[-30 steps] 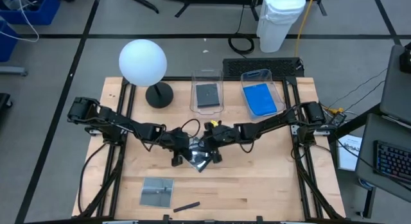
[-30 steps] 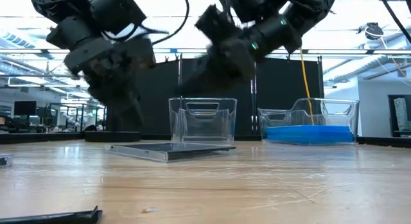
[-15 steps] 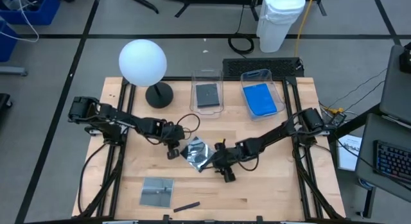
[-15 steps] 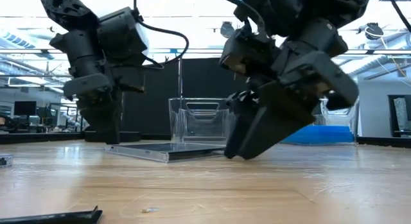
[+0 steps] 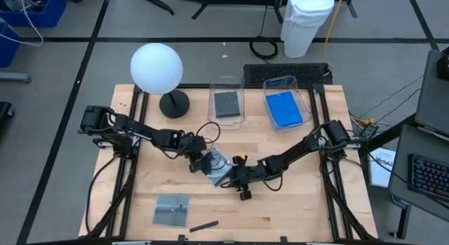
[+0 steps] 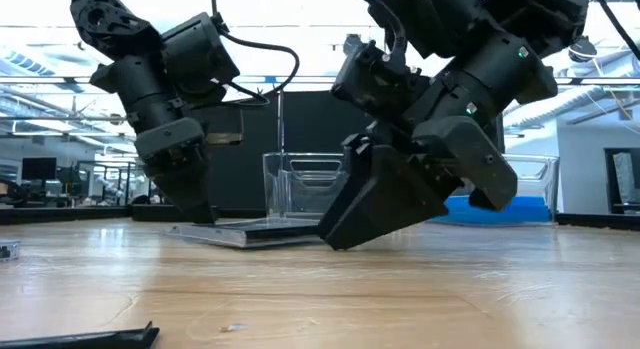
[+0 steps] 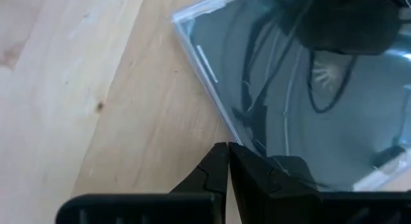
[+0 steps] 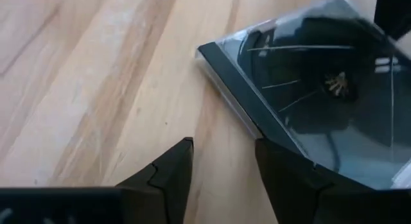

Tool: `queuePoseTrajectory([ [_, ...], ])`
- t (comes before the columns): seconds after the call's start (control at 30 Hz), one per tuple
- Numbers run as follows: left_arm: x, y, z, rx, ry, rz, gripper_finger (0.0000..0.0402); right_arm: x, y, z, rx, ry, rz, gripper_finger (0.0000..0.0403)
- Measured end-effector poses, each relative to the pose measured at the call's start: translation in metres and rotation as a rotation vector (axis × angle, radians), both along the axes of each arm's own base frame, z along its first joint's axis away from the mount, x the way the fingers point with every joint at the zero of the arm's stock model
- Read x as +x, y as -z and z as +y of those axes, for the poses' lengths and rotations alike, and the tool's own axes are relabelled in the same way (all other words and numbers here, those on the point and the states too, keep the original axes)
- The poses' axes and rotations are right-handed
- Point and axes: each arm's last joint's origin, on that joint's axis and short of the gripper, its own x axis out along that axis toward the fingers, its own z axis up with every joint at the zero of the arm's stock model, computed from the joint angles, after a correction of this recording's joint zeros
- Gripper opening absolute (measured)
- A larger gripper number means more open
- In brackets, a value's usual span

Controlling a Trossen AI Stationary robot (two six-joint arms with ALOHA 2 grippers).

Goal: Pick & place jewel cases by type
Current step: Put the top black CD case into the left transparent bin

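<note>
**Inspector A:** Noting both arms crowded at one dark jewel case (image 5: 215, 166) lying flat mid-table. The left gripper (image 5: 197, 163), fingers pressed together and holding nothing, sits at the case's one edge. The right gripper (image 5: 237, 180) stands spread at the opposite corner, one finger at the rim, the case not yet pinched.

**Inspector B:** Risks?

**Inspector A:** In my judgement, three. The glossy lid may slip if the right fingers catch only the corner. The case may skid across the wood rather than lift. The two wrists are close enough to collide.

**Inspector B:** Other cases?

**Inspector A:** One dark case in the left clear tub (image 5: 226, 103), blue ones in the right tub (image 5: 287, 106), a grey case (image 5: 172, 208) near the front edge, a small dark stick (image 5: 203, 224) beside it.

**Inspector B:** Surface and room?

**Inspector A:** Pale wooden table (image 5: 295, 203); a white globe lamp (image 5: 156, 65) at the back left. Beyond it, grey floor, a white bin (image 5: 306, 22), a keyboard (image 5: 428, 176).
</note>
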Motion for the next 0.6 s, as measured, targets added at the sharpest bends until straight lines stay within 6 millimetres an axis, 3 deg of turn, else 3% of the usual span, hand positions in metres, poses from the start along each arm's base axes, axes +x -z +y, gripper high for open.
queuePoseTrajectory([
  [0.37,0.0,-0.001,-0.005,-0.03,-0.023,-0.014,0.003,0.0,-0.006,0.0,0.005,-0.068,-0.006,0.016],
  [0.6,0.001,-0.001,-0.005,-0.029,-0.012,-0.017,0.003,0.0,-0.039,0.0,-0.02,-0.106,-0.107,0.0159],
])
